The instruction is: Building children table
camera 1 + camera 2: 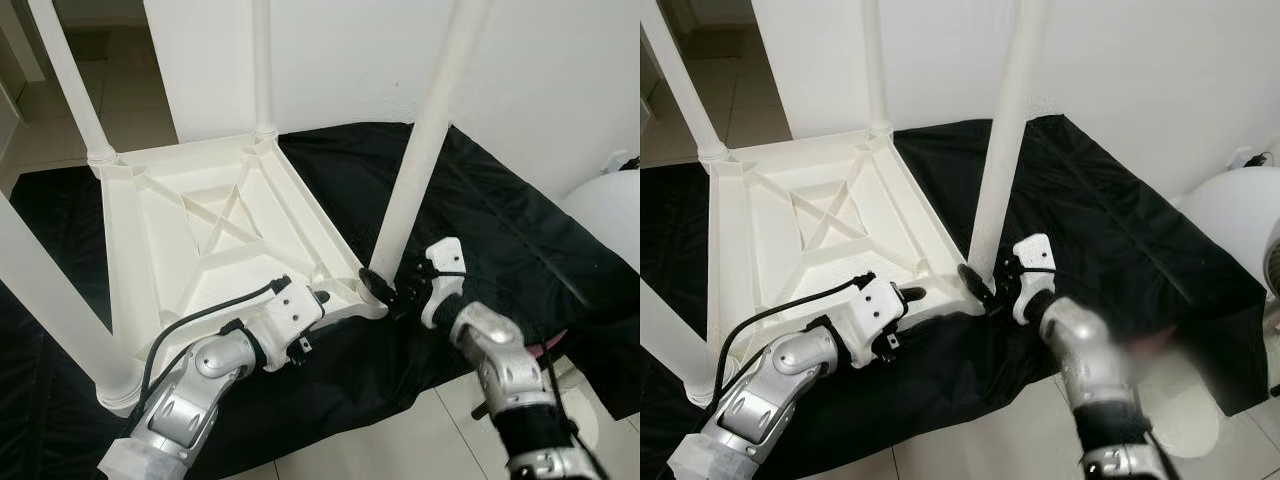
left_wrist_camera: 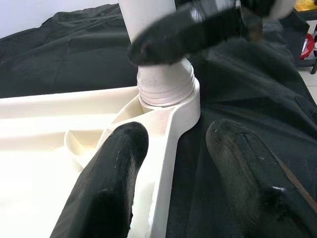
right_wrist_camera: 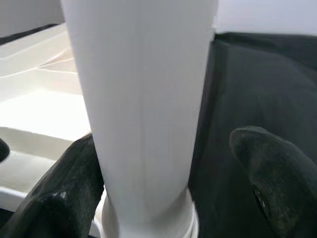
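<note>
A white plastic table (image 1: 215, 225) lies upside down on a black sheet (image 1: 480, 230) spread over a raised surface above a pale tiled floor (image 1: 400, 440), its ribbed underside facing up. Four white legs stand upright from its corners. The leg (image 1: 420, 150) at the table's near right corner rises from its socket (image 2: 166, 89) and leans slightly to the right. The right gripper (image 1: 385, 287) is at the base of this leg, just above the socket, its two black fingers (image 3: 59, 198) spread to either side of the leg; one finger touches the leg and the other stands just clear of it. The left gripper (image 2: 173, 148) reaches to the same corner from the left, its fingers (image 2: 111, 168) spread apart across the table's rim, one over the inner side and one outside over the sheet. A black cable (image 1: 190, 325) loops along the left arm. A white wall (image 1: 520, 70) stands behind the sheet, and a rounded white object (image 1: 610, 215) sits at the sheet's right edge.
</note>
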{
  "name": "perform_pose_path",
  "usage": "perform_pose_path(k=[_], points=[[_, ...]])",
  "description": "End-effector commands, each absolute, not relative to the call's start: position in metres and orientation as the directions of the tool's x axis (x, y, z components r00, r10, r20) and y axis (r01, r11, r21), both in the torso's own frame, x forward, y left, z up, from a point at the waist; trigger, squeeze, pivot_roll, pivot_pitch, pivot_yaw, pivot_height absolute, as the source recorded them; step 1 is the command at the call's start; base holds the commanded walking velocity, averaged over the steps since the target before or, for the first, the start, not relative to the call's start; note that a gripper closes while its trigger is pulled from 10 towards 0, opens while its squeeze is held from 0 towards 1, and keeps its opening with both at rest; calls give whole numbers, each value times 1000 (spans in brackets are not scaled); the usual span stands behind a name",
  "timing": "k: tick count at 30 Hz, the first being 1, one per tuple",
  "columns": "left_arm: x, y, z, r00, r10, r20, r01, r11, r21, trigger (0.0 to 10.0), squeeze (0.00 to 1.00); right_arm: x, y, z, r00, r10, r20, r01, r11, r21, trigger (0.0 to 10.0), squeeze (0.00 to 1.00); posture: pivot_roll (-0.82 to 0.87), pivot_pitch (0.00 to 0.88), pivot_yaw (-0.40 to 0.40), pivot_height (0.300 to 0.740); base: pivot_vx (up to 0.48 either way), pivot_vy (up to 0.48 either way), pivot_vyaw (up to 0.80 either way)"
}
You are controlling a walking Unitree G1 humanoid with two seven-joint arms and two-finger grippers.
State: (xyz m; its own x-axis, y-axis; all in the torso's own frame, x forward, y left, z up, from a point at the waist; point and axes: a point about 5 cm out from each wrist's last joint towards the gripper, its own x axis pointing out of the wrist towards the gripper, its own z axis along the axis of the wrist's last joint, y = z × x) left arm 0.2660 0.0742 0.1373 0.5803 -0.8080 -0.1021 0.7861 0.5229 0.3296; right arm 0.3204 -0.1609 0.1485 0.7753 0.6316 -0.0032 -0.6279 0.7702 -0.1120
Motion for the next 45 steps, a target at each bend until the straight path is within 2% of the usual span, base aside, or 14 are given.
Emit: perform_pose_path(k=[1,4,10,11,12,13,14,15,24,25,27,28,37,45], points=[[268,75,135,573,-812,-115,794,515,323,10000,0,323,-156,147,704,709,-37,-707,696,-128,10000,0,-48,0,-9,740,0,0,0],[269,76,136,577,-809,-111,790,519,325,10000,0,328,-150,148,649,757,-70,-756,633,-164,10000,0,-47,0,-9,740,0,0,0],[270,76,137,582,-806,-108,786,524,329,10000,0,332,-148,147,620,779,-95,-780,598,-185,9804,0,-45,0,-9,740,0,0,0],[271,76,137,584,-805,-106,784,526,329,10000,0,334,-148,147,606,790,-100,-790,582,-190,8784,0,-42,0,-11,740,0,0,0],[271,76,137,584,-805,-106,784,526,329,10000,0,334,-148,147,606,790,-100,-790,582,-190,8784,0,-42,0,-11,740,0,0,0],[271,76,138,585,-804,-104,783,527,329,10000,0,335,-147,147,599,794,-105,-795,574,-195,4314,0,-37,0,-16,740,0,0,0],[271,76,138,585,-804,-104,783,527,329,10000,0,335,-147,147,599,794,-105,-795,574,-195,4314,0,-37,0,-16,740,0,0,0],[271,76,138,590,-801,-102,780,533,329,10000,0,336,-148,144,595,794,-127,-799,568,-198,0,0,-29,0,-24,740,0,0,0],[270,78,139,600,-794,-97,773,544,326,10000,0,335,-161,134,590,792,-158,-807,572,-148,0,0,-36,12,-21,740,0,0,0],[270,78,139,598,-796,-97,775,542,326,10000,0,335,-162,133,598,786,-155,-801,581,-144,3294,0,-37,12,-18,740,0,0,0],[270,78,139,597,-796,-97,775,541,325,10000,0,335,-163,133,602,784,-153,-798,586,-142,3294,0,-39,13,-18,740,0,0,0],[271,77,139,594,-798,-99,777,538,326,10000,0,336,-164,132,624,767,-147,-781,610,-133,10000,0,-41,14,-16,740,0,0,0],[269,77,138,587,-803,-102,783,532,321,10000,0,337,-163,128,741,654,-152,-671,730,-129,10000,0,-47,26,-14,740,0,0,0],[268,78,137,587,-803,-106,785,532,318,10000,0,330,-145,129,830,546,-114,-554,830,-59,10000,0,-47,27,-14,740,0,0,0]])
